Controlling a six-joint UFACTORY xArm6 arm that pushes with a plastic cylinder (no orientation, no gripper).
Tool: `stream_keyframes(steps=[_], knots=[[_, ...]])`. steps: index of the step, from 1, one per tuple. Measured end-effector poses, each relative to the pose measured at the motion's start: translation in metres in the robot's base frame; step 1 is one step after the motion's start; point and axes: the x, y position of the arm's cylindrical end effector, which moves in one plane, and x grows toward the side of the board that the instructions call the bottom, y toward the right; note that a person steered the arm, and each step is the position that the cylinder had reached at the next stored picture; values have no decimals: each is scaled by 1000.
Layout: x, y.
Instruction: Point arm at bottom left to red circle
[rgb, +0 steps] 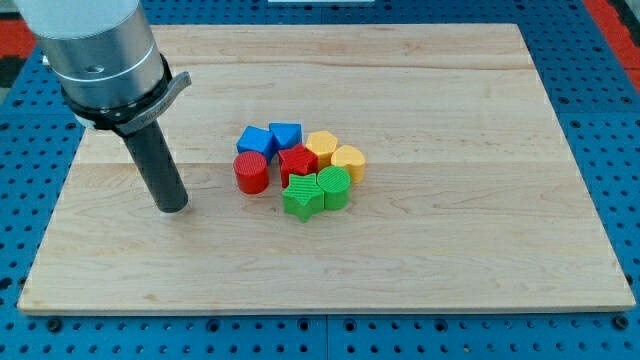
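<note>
Camera view shows the red circle (251, 172) at the left edge of a tight cluster of blocks near the middle of the wooden board (420, 260). My tip (173, 207), a plain rod end with no jaws to open or close, rests to the circle's left and slightly lower, near but apart. No writing is legible.
</note>
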Motion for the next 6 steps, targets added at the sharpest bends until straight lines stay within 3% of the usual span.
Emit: stream_keyframes(steps=[2, 3, 6], knots=[[2, 13], [-9, 47], [-7, 49]])
